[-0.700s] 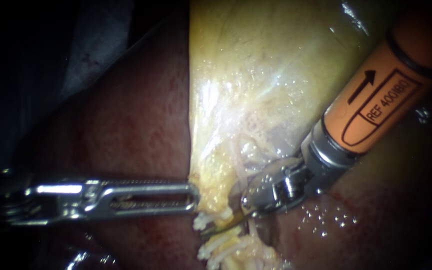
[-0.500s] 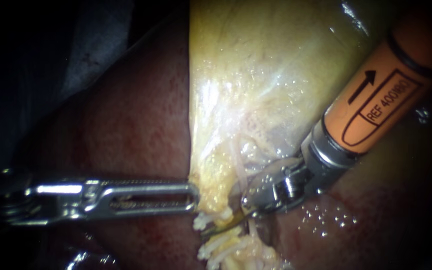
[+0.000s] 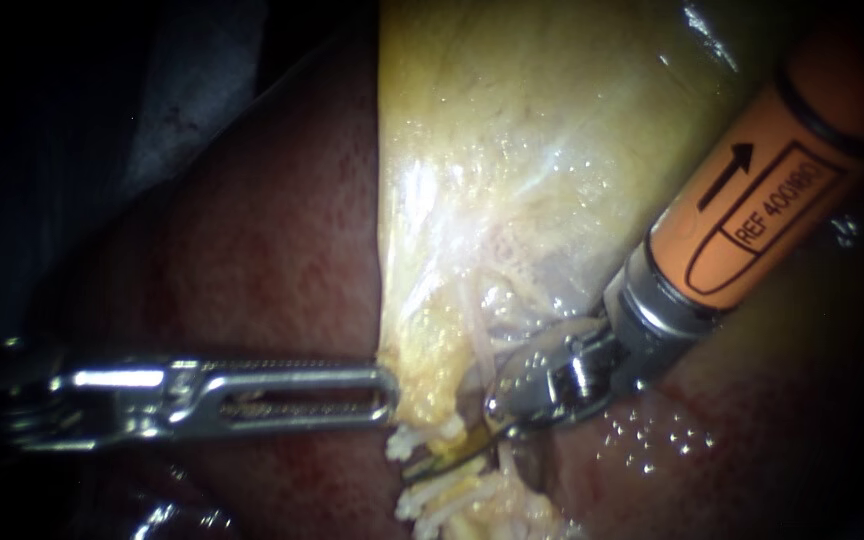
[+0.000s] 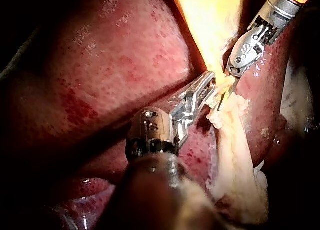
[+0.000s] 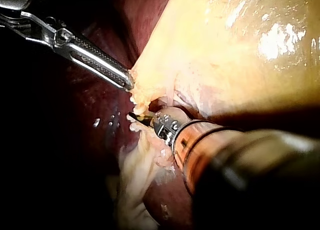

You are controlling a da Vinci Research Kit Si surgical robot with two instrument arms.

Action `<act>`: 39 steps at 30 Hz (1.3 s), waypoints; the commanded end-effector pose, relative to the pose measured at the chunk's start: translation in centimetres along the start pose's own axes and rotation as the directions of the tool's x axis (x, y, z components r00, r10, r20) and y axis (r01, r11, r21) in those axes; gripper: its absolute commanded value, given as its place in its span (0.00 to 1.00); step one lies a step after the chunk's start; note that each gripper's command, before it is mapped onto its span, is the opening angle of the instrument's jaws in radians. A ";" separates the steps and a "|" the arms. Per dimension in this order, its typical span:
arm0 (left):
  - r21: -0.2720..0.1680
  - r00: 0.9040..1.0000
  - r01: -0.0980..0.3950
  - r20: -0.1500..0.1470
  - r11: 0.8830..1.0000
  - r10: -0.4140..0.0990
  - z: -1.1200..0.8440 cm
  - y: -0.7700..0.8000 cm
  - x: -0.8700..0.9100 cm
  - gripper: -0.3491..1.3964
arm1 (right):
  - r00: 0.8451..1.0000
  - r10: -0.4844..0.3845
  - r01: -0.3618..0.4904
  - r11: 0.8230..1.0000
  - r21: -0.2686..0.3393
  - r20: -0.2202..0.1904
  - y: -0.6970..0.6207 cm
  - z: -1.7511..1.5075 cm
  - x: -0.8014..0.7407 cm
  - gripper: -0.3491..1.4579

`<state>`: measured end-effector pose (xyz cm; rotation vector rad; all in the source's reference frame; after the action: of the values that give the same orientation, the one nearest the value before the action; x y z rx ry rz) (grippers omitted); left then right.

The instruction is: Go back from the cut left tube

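Dark red, mottled liver [image 3: 252, 250] fills the background, with a pale yellow, glistening gallbladder [image 3: 512, 150] hanging across it. A silver left instrument [image 3: 384, 395] with long slotted jaws reaches in level; its jaws are clamped on the gallbladder's lower edge, holding it taut. An orange-sleeved right instrument [image 3: 437, 458] with a steel wrist slants down, ending in thin dark blades that appear to lie together, holding nothing. Right at those blades sits the whitish, frayed cut tube [image 3: 410, 442]: one ragged stump just above the blade tip, beside the left instrument's jaws, and the other frayed end just below the blades. The cut looks complete, since the two ends lie apart. The retreat seems barely begun, because the blade tip sits between the stumps. What remains is drawing the right instrument back along its shaft, clear of the tissue.
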<state>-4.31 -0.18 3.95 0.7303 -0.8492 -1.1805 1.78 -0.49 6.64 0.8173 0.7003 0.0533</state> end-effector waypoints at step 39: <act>0.004 1.000 -0.002 -0.005 1.000 0.002 -0.02 0.10 -0.04 0.00 | 0.999 -0.030 0.027 0.997 -0.068 -0.045 -0.20 -0.54 0.08 0.56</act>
<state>-4.25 -0.11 4.01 0.7343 -0.8476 -1.1745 1.45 -0.23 6.18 0.7440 0.7498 0.0707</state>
